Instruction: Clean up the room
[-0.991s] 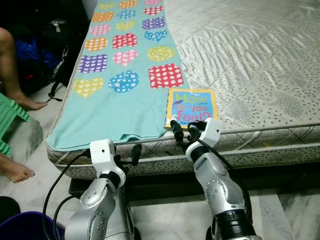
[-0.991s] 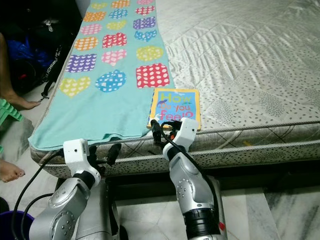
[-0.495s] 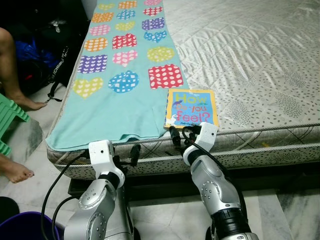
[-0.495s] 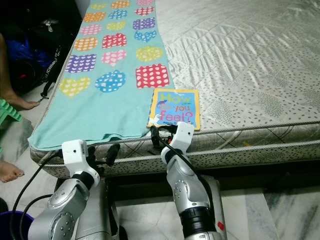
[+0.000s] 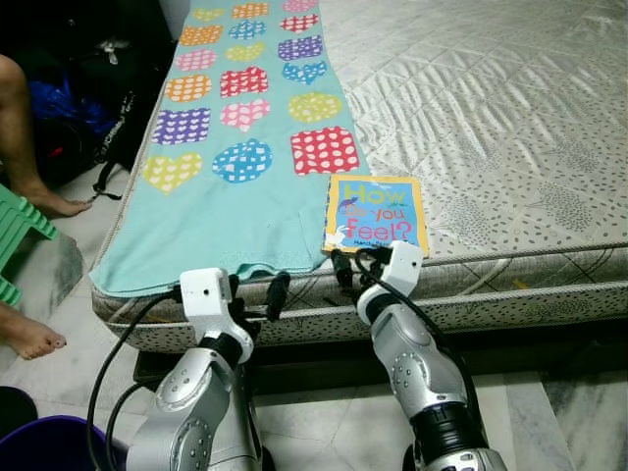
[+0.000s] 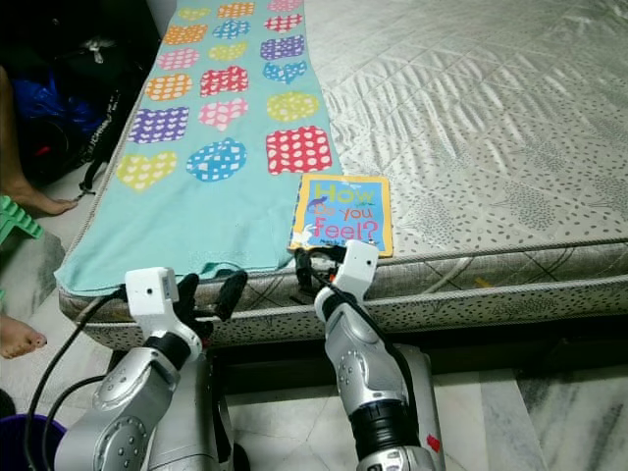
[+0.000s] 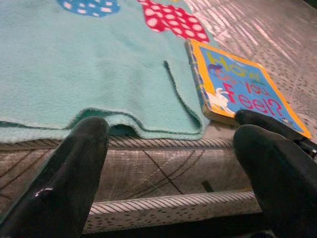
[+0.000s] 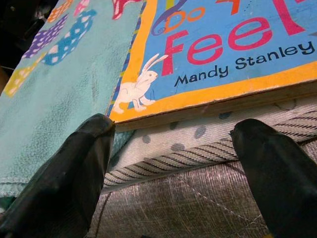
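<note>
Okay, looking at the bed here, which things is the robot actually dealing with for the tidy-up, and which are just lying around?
In the job:
book, at the bed's near edge
right claw, open, just below the book
left claw, open, at the mattress edge

Just there:
blanket with hearts
green stool
dark bags on the floor
a person's foot

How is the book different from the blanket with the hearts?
The book is a small, stiff rectangle; the blanket is long, soft cloth running up the bed. The book has words and a bunny on blue with an orange border; the blanket is teal with dotted hearts. The book lies flat on the bed; the blanket's end stops at the edge. Both lie on the bed, side by side, by the open right gripper.
</note>
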### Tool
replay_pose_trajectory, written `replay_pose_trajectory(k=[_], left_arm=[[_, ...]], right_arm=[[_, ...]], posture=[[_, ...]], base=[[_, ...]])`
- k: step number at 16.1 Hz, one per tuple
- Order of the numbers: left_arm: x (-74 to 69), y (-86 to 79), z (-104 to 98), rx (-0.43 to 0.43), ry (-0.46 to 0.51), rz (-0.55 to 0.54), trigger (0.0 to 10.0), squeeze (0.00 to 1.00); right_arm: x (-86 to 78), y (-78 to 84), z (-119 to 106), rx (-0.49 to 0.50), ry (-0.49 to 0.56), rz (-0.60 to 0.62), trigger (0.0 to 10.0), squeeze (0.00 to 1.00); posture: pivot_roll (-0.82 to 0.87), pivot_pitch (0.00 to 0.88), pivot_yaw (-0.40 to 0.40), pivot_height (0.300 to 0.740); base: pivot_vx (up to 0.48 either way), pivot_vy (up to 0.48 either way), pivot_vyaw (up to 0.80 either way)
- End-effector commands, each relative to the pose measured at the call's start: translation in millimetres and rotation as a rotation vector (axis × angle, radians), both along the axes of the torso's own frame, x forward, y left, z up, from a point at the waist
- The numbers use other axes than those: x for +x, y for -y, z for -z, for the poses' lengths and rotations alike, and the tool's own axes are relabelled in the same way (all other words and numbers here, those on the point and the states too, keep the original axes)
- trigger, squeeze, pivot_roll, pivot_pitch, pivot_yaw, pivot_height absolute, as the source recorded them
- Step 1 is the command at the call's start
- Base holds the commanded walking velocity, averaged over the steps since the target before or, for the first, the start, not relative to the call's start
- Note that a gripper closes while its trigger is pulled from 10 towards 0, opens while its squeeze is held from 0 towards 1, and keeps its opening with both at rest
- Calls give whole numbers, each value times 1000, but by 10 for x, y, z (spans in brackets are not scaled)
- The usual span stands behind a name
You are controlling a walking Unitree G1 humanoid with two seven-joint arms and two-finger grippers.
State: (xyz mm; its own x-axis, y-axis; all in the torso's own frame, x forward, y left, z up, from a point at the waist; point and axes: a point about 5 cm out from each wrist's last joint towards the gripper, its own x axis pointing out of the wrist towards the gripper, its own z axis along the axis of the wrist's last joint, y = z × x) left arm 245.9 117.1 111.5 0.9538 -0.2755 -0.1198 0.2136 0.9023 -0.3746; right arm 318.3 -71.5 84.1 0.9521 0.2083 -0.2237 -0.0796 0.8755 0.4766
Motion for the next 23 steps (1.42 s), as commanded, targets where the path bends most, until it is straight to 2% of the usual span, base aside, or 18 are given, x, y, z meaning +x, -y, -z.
replay_pose_trajectory(k=[1, 4, 11, 20, 21, 22, 23], left_arm=[[-19, -14, -8, 8, -3, 7, 10000, 0], [-36, -13, 17, 17, -13, 7, 10000, 0], [-58, -38, 21, 23, -24, 4, 10000, 0], [-102, -34, 44, 13, -48, 5, 10000, 0], [-107, -31, 48, 7, -54, 2, 10000, 0], [-107, -32, 50, 8, -56, 3, 10000, 0], [-112, -33, 57, 0, -64, -3, 10000, 0]], right_arm=[[-24, -289, 2, 73, -57, -40, 10000, 0], [-2, -320, 32, 59, -101, -32, 10000, 0], [129, -506, -66, 201, -144, 11, 10000, 0], [251, -539, -108, 323, -187, 67, 10000, 0], [265, -566, -133, 353, -187, 71, 8275, 0], [279, -590, -156, 371, -184, 71, 2000, 0], [283, -622, -163, 416, -194, 80, 0, 0]], posture=[[82, 86, 104, 470], [81, 87, 101, 470], [116, 82, 101, 470], [127, 82, 108, 470], [127, 81, 108, 470], [127, 81, 108, 470], [134, 77, 106, 470]], base=[[0, 0, 0], [0, 0, 0], [0, 0, 0], [0, 0, 0], [0, 0, 0], [0, 0, 0], [0, 0, 0]])
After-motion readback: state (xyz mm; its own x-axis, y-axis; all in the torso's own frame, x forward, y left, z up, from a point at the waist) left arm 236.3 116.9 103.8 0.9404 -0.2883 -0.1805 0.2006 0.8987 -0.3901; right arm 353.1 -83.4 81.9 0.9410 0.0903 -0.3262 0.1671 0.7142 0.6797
